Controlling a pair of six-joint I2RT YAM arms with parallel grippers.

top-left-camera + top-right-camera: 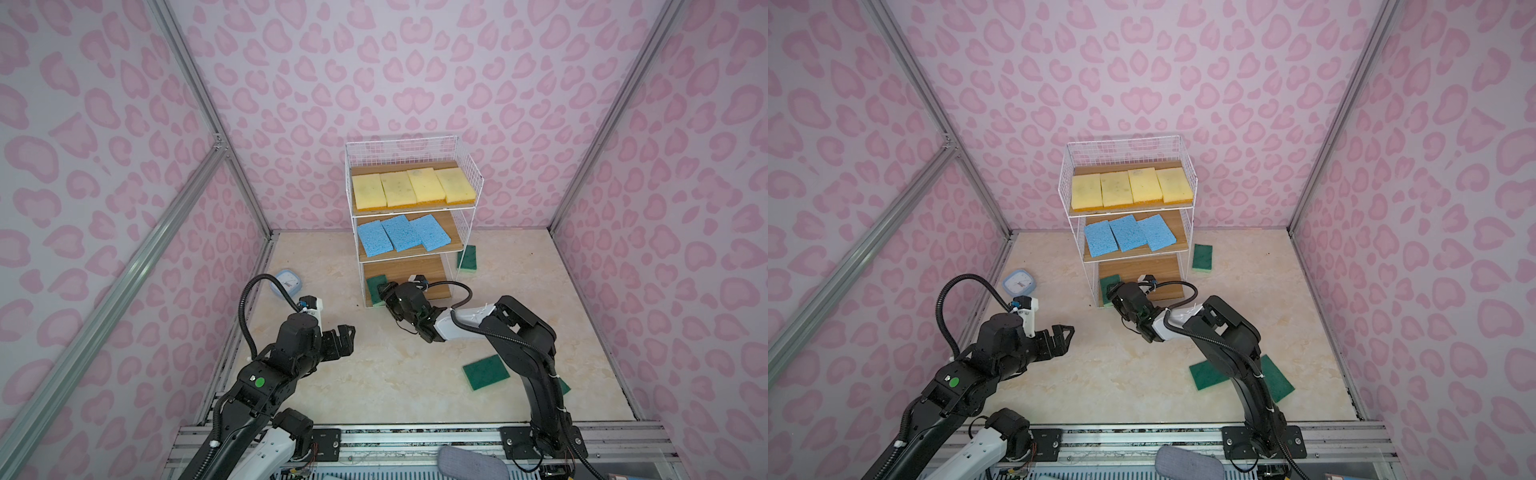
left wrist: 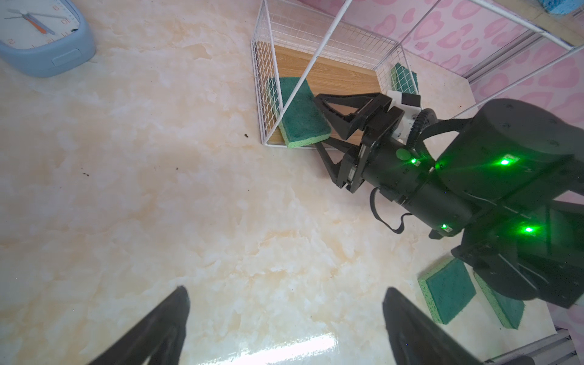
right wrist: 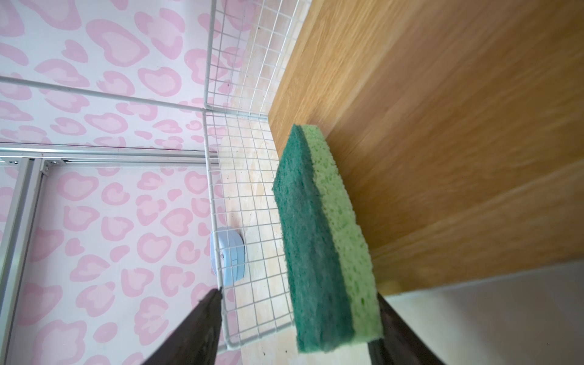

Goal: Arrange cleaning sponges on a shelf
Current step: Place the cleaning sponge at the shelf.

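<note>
Three porous blue sponges lie on wood.

A small light-blue clock with rounded corners and a white face lies flat on the cream marble-patterned tabletop, left of centre in both top views. In the left wrist view the clock fills the upper left corner, cut off by the frame edge, and shows 1 orange hand and thinner grey ones. A dark speck lies on the surface above that frame's centre. 3 walls carry pink heart-like blotches, with aluminium struts at the corners. A metal rail runs along the bottom edge, and a grey fabric pad sits just below it.
</note>
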